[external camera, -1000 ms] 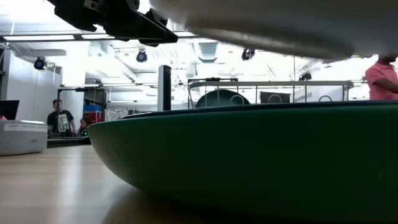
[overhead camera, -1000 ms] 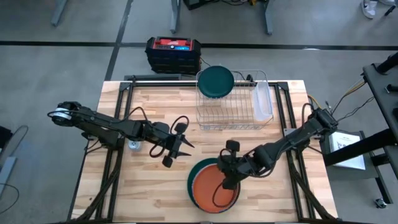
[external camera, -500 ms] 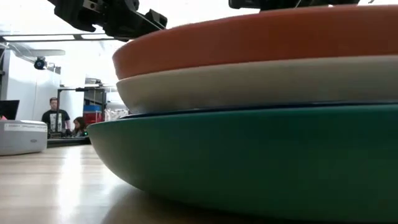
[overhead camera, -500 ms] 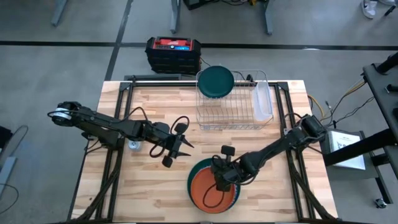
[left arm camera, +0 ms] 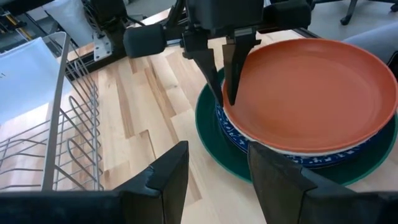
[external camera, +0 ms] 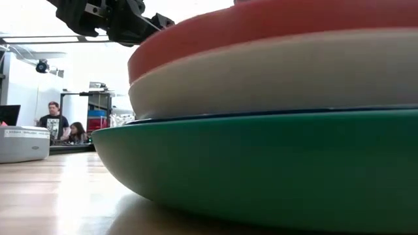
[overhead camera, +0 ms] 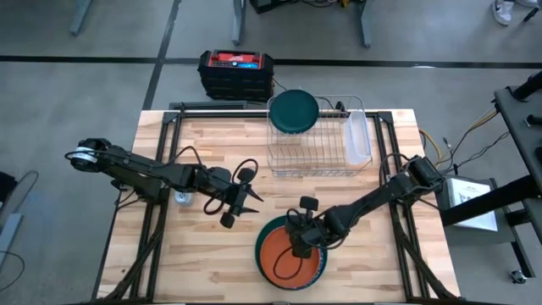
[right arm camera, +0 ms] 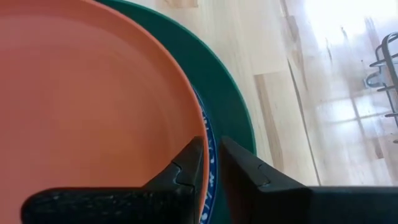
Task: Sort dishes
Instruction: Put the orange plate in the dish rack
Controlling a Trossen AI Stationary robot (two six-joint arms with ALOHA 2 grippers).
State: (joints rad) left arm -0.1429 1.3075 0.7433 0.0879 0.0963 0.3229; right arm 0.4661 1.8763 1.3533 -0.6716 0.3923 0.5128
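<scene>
A stack of dishes sits near the table's near edge: a large dark green plate (overhead camera: 264, 254) at the bottom, a white plate with a blue-patterned rim (left arm camera: 261, 146) on it, and an orange plate (overhead camera: 292, 258) on top. My right gripper (overhead camera: 298, 241) is slightly open around the orange plate's rim. My left gripper (overhead camera: 246, 201) hovers open to the stack's left, above the table, touching nothing. Another dark green plate (overhead camera: 294, 110) stands in the silver wire rack (overhead camera: 313, 152). My right gripper straddles the orange plate's rim (left arm camera: 239, 102) on its far side, one finger (right arm camera: 180, 168) over the plate's inside, the other (right arm camera: 245, 165) outside. The fingers come from above, slanting in from the table's right. The plate is tilted, near edge raised, far edge low on the stack.
The wire rack stands at the table's far edge with a small clear tray (overhead camera: 357, 140) on its right side. A black and red box (overhead camera: 237, 72) sits on the floor beyond the table. Bare wood (overhead camera: 203, 263) lies left of the stack. People (external camera: 55, 121) are in the room behind.
My right gripper has come down and shifted slightly toward the table's left, and has opened a little around the orange plate's rim. The plate, first lifted clear above the green plate, came down onto the stack. In the last half second its near side has tipped up a little.
</scene>
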